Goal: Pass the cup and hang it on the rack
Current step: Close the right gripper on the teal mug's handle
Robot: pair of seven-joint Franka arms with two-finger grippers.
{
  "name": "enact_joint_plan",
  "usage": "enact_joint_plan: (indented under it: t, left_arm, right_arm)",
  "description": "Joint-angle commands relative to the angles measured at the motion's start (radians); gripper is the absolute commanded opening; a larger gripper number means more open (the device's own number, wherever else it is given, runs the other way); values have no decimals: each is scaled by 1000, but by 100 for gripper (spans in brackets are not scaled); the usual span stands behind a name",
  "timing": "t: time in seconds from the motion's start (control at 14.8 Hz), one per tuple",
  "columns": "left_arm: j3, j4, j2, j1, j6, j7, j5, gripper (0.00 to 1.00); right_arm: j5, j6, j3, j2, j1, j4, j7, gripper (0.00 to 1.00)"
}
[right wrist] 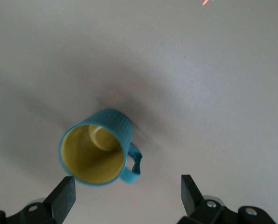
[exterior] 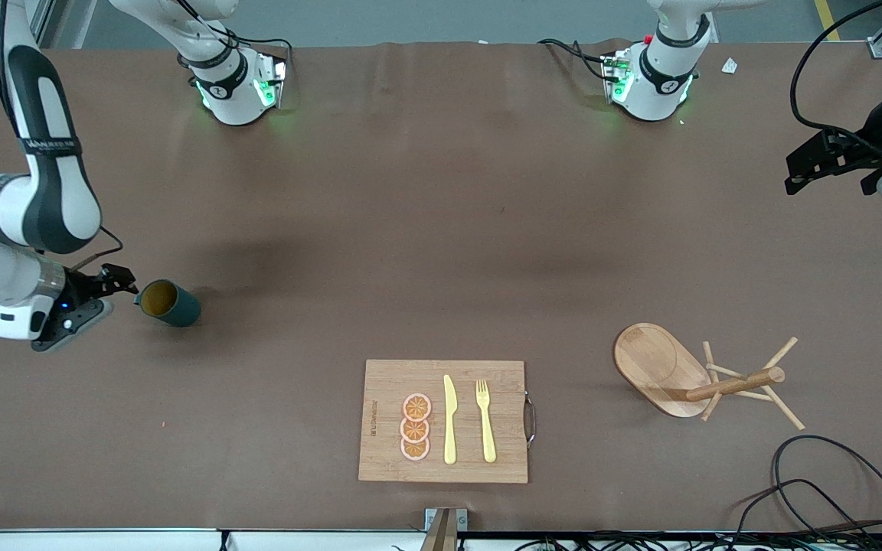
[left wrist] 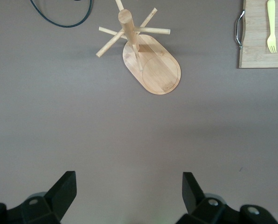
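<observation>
The first step, picking up, is in hand: the right tool (exterior: 121,287), released, must close on the cup (exterior: 171,303) near the worktop's edge at the right arm's end, while the left tool (exterior: 831,164), also released, waits above the rack (exterior: 659,369).

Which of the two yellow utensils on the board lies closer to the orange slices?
The knife. It lies right beside the orange slices on the cutting board; the fork lies past it, toward the board's metal handle.

Mid table (exterior: 441,229) is bare btwn cup (exterior: 171,303) at right arm's end and rack (exterior: 671,375) near left arm's end. Cutting board (exterior: 445,421) w/ knife (exterior: 449,419), fork (exterior: 485,421) sits by front edge; cable (exterior: 831,482) loops at the corner past rack.
</observation>
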Motion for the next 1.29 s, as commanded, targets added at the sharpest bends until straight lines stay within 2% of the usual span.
enact_joint_plan:
  t: [0.0,0.47,0.68,0.75,0.81,1.02,1.08,1.22]
  left_arm:
    - [-1,10,2,5,3,8,-17,100]
    - [1,10,2,5,16,8,-20,100]
    - [1,12,2,5,16,8,-20,100]
    - [1,13,-2,5,16,8,-20,100]
    - [2,13,0,6,16,8,-20,100]
    - [4,13,-2,6,16,8,-18,100]
    - [4,10,-3,5,16,8,-18,100]
    - [4,10,-6,5,14,8,-18,100]
  right_arm:
    - [7,56,15,19,-9,-33,-61,100]
    - [7,94,18,68,-4,-35,-87,100]
    - [10,140,18,85,-5,-59,-87,96]
    - [10,163,18,85,-5,-76,-87,89]
    - [10,168,18,85,-5,-79,-87,74]
    - [12,166,18,85,-4,-79,-85,10]
    - [13,166,18,85,-5,-79,-85,2]
    - [13,165,18,84,-7,-79,-85,0]
